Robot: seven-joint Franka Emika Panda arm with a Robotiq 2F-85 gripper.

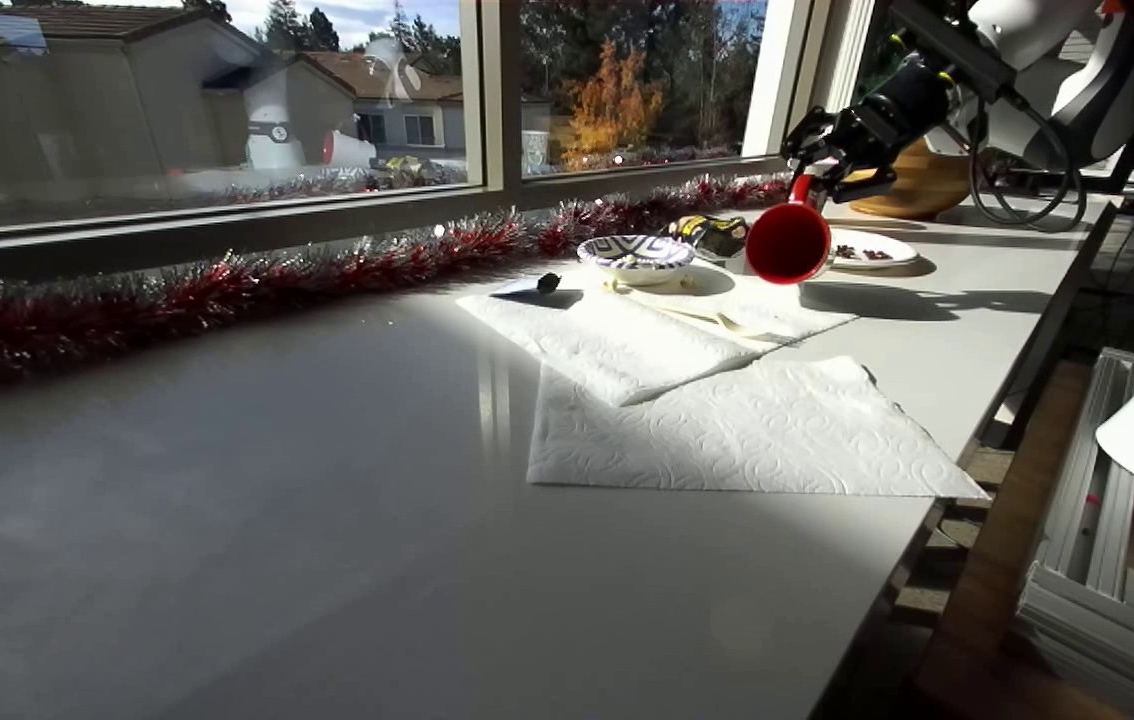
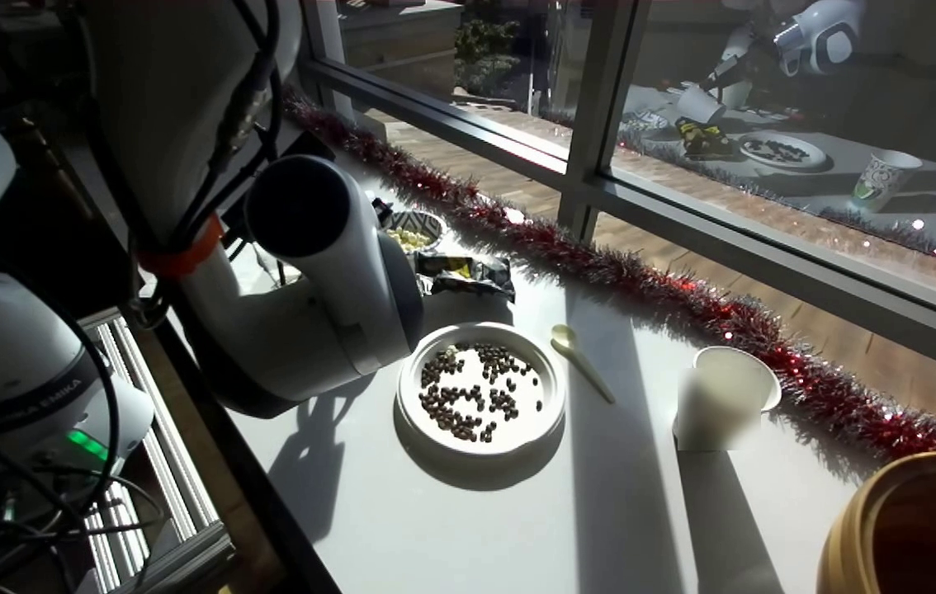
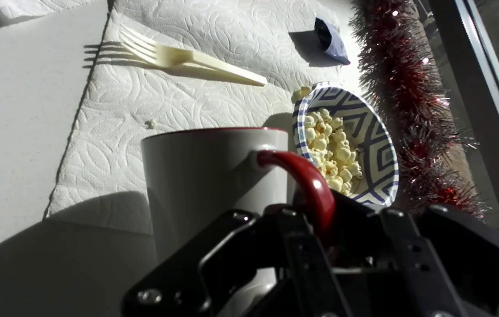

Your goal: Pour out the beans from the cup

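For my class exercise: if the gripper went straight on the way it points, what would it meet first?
Probably the patterned popcorn bowl, beyond the gripper in the wrist view; depth is unclear, so perhaps the paper towel instead.

One mug (image 3: 205, 180), one paper cup (image 2: 720, 412), one plate (image 2: 555, 388), two bowls (image 3: 370, 132) (image 2: 848, 536), one fork (image 3: 190, 56), one spoon (image 2: 583, 364).

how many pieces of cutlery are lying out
2: a fork on a paper towel, and a spoon beside the white plate. Others may be hidden behind the arm.
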